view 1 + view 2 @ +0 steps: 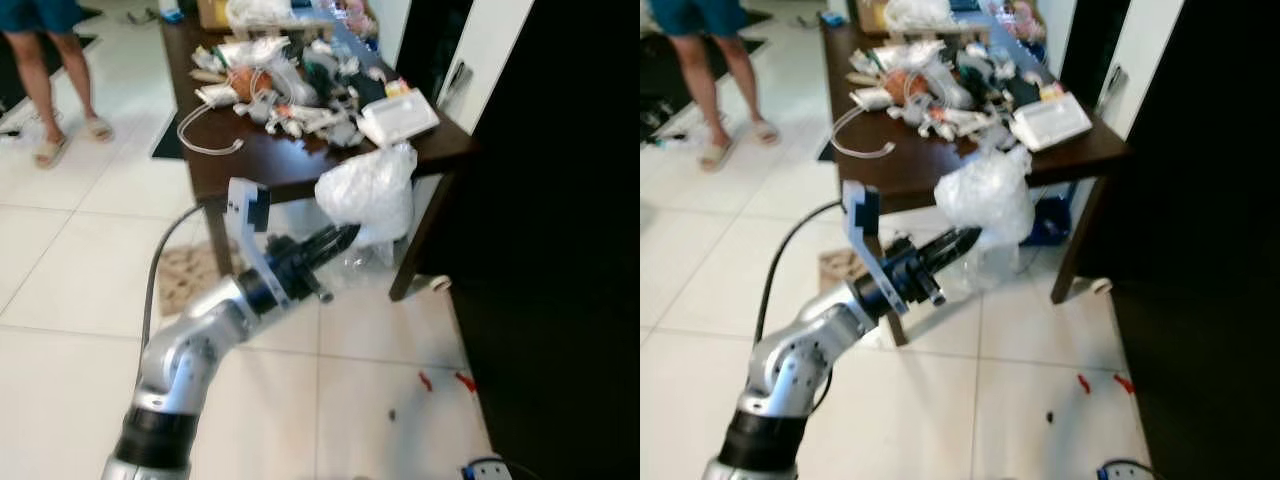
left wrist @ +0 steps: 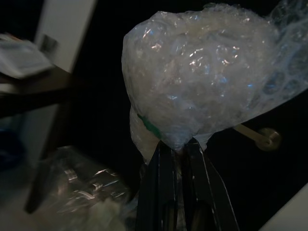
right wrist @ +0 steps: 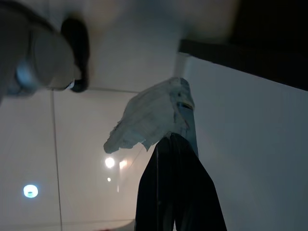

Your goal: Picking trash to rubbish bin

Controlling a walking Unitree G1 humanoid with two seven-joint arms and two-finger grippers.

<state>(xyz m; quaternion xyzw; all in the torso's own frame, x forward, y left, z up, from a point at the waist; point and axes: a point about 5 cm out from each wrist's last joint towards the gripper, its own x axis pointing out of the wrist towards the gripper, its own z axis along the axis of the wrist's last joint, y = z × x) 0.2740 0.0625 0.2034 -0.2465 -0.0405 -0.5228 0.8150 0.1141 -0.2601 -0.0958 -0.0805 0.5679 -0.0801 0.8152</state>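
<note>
My left gripper (image 1: 350, 235) is raised in front of the dark table's near edge, shut on the bottom of a crumpled wad of clear bubble wrap (image 1: 370, 195). The left wrist view shows the wad (image 2: 202, 77) bulging above the closed fingertips (image 2: 166, 154), with a green strip on its side. In the right wrist view my right gripper (image 3: 173, 139) is shut on a torn pale paper scrap (image 3: 154, 118) over the tiled floor. A heap of mixed trash (image 1: 290, 85) covers the table top, with a white foam box (image 1: 398, 117) at its near right corner.
The dark wooden table (image 1: 300, 165) stands just ahead, with clear plastic (image 1: 360, 262) hanging from the held wad in front of it. A black wall or door (image 1: 560, 250) rises on the right. A person's legs (image 1: 50, 60) stand far left. Small red bits (image 1: 440, 380) lie on the tiles.
</note>
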